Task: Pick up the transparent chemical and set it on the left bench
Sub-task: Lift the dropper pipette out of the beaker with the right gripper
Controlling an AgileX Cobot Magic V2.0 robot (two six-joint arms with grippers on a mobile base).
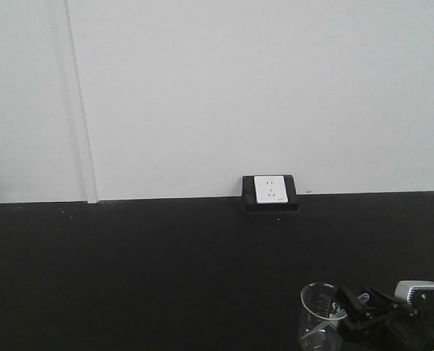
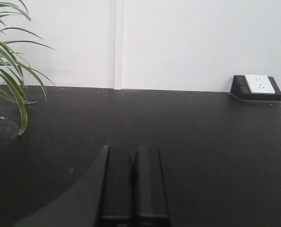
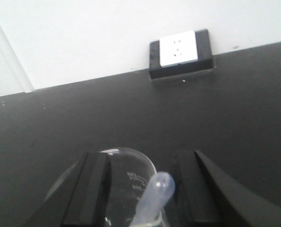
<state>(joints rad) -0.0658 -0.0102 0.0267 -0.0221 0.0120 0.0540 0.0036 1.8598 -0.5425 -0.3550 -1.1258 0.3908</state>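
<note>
The transparent chemical, a clear pipette (image 3: 157,191), leans bulb-up in a small clear beaker (image 3: 126,175) on a black countertop. My right gripper (image 3: 140,157) is open, its two black fingers (image 3: 95,189) standing either side of the beaker and pipette. In the front view the beaker (image 1: 316,311) with the pipette (image 1: 326,324) sits at the bottom right, with the right gripper (image 1: 359,314) against it. My left gripper (image 2: 132,150) is shut and empty, low over the black countertop. The left bench with sink and bins is out of view.
A white socket box in a black housing (image 1: 269,191) sits against the white wall; it also shows in the left wrist view (image 2: 257,86) and the right wrist view (image 3: 180,53). A potted plant's green leaves (image 2: 10,71) hang at the left. The black countertop (image 1: 129,278) spans the front.
</note>
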